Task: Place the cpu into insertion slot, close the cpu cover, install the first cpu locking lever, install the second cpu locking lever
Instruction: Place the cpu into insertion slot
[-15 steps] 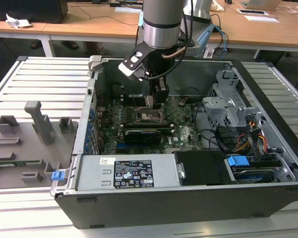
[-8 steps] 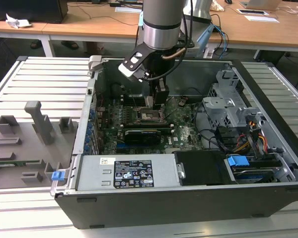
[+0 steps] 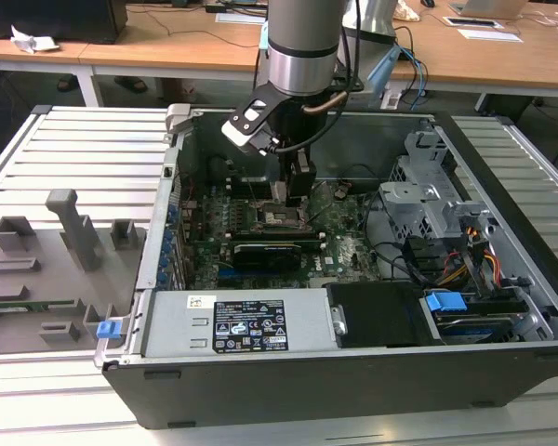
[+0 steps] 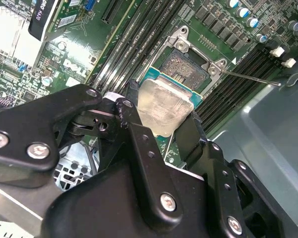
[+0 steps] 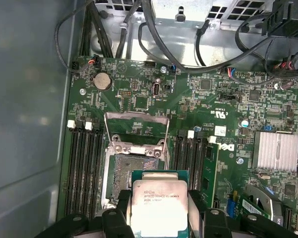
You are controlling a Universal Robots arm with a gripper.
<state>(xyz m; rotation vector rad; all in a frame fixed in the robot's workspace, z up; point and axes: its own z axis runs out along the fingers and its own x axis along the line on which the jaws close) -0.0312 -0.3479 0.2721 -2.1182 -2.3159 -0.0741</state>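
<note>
The jaws are closed on the cpu [image 5: 160, 206]. They pinch it by two of its sides, shiny face up. The cpu hangs just over one edge of the insertion slot [image 5: 134, 171] and is not sitting in it yet. At the far edge of the slot, the cpu cover [image 5: 136, 116] stands up, open. One thin locking lever [image 4: 253, 78] sticks out away from the slot, not hooked down. So I think no step is finished: the cpu, the cover and both levers are all left to do.

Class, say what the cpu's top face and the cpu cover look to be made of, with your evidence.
cpu: probably a metal lid, dull silver-grey sheen, with a green board edge beneath. cpu cover: likely stamped steel, a thin grey frame that glints.
</note>
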